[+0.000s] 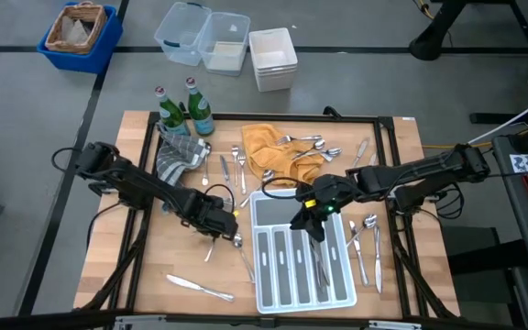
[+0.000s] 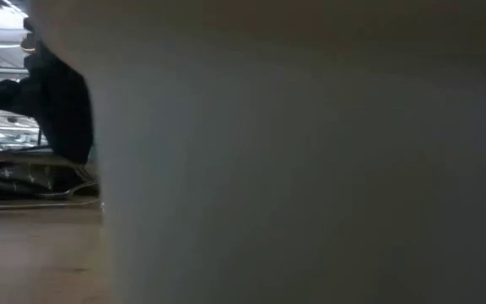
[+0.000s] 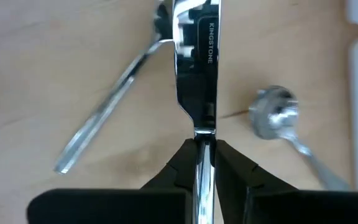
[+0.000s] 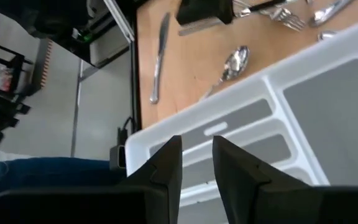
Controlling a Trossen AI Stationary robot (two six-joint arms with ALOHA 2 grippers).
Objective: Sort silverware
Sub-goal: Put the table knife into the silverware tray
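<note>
Early in the sort, as I read it. In the high view the tray [image 1: 287,275] sat lower centre of the frame and its long slots looked mostly bare; I could make out maybe one or two pieces [image 1: 320,266] in the right-hand slots, partly hidden by the right arm, so I couldn't count them. Most silverware was loose on the table [image 1: 117,266]: a cluster of spoons and forks [image 1: 308,147] on the yellow cloth [image 1: 269,151] at upper centre, a few pieces [image 1: 232,170] just left of the cloth, several [image 1: 367,243] right of the tray, a knife [image 1: 200,289] at lower left, and a spoon [image 1: 238,241] just beside the tray's left edge. The left gripper [image 1: 216,220] was left of the tray, low over the wood; in the left wrist view its fingers [image 3: 182,168] were pinched nearly shut on a knife [image 3: 197,81], blade running up the middle of the frame, with a fork [image 3: 114,93] and spoon [image 3: 278,118] lying either side on the table. So one piece was in hand, not yet over the tray. The right gripper [image 1: 312,218] hung over the tray's upper right part; the right wrist view showed its fingers [image 4: 166,165] parted with nothing between them, tray slots beneath. The low view was blocked by a pale surface, no use. My judgement: nearly all the sorting was left.
</note>
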